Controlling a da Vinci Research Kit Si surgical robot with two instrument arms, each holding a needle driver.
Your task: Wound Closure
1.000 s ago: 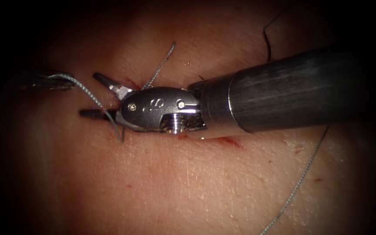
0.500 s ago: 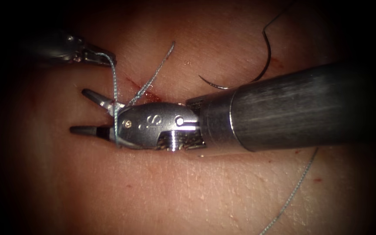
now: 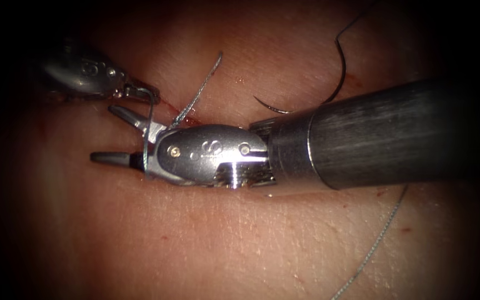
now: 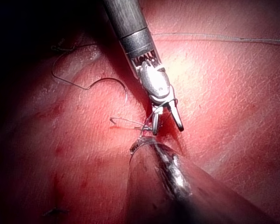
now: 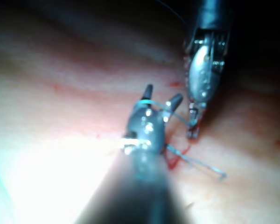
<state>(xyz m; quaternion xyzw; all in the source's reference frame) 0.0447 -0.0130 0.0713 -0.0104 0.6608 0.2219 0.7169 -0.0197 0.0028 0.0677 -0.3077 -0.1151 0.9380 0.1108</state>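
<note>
The left tool, pinching the thread, has swung in close above the right tool, draping a loop around its spread, empty jaws, while the needle lies free on the tissue behind that tool.

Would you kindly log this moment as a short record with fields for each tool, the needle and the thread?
Left tool: fingers shut on the thread, up and left of the right tool.
Right tool: fingers open, holding nothing; thread draped round its fingers.
Needle: held by neither tool, lying on the tissue above the right tool's shaft; whether its tip is in the tissue cannot be told.
Thread: runs from the left tool down across the right tool.
Red fluid: at the cut.
</note>
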